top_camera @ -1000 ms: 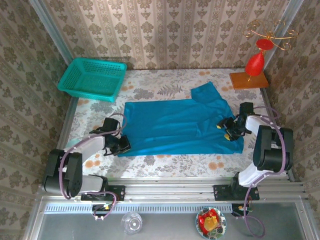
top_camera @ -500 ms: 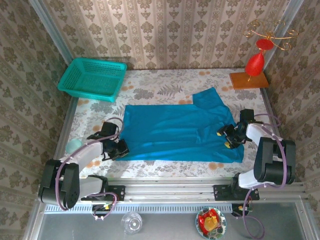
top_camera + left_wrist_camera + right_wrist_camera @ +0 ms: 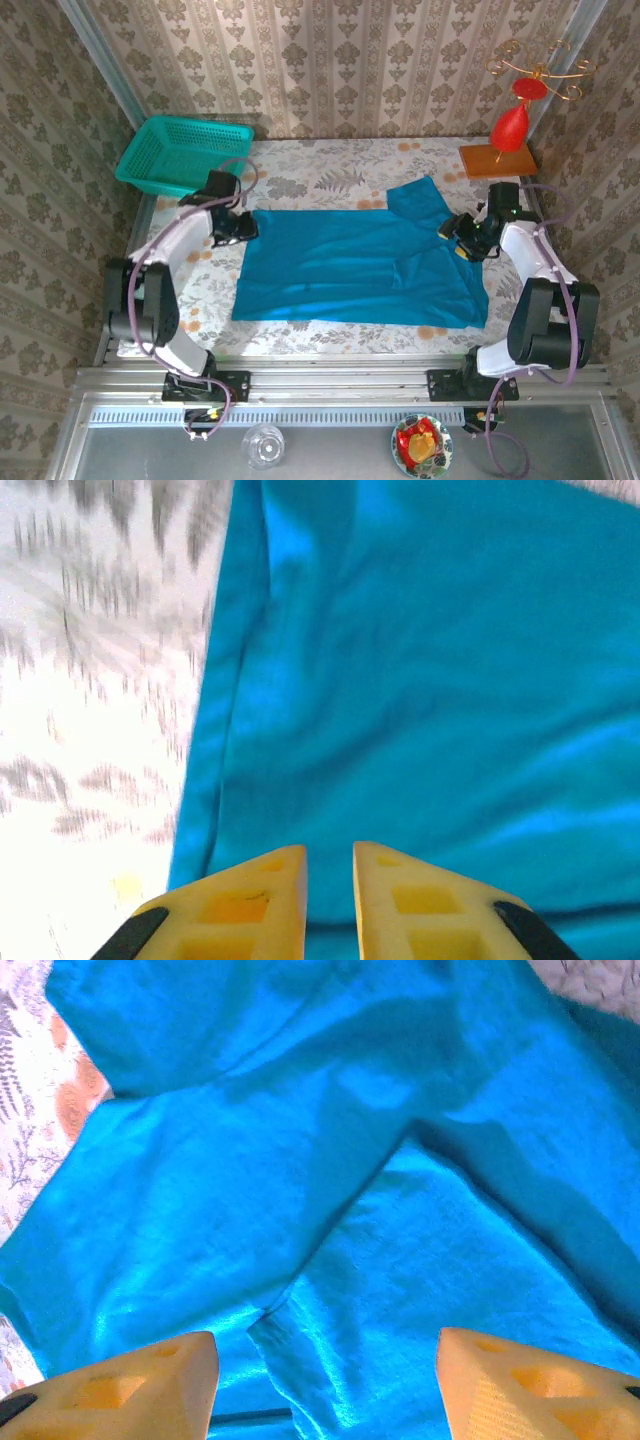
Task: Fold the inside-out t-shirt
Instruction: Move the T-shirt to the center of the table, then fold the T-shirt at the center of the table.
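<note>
— Left hand point(image 3: 240, 226)?
— Barely parted, gripping nothing, over the far left corner of the inside-out t-shirt point(image 3: 350, 265).
— Right hand point(image 3: 455, 240)?
— Spread wide, empty, above the shirt's far right end.
— Lie of the cloth?
— Flat on the desk point(image 3: 300, 175), long axis left to right, spanning from hand to hand, mostly nearward of each.
— Nearer one?
— Neither, probably; one end apiece.

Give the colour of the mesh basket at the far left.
The plastic mesh basket is teal, clearest in the top external view.
</note>
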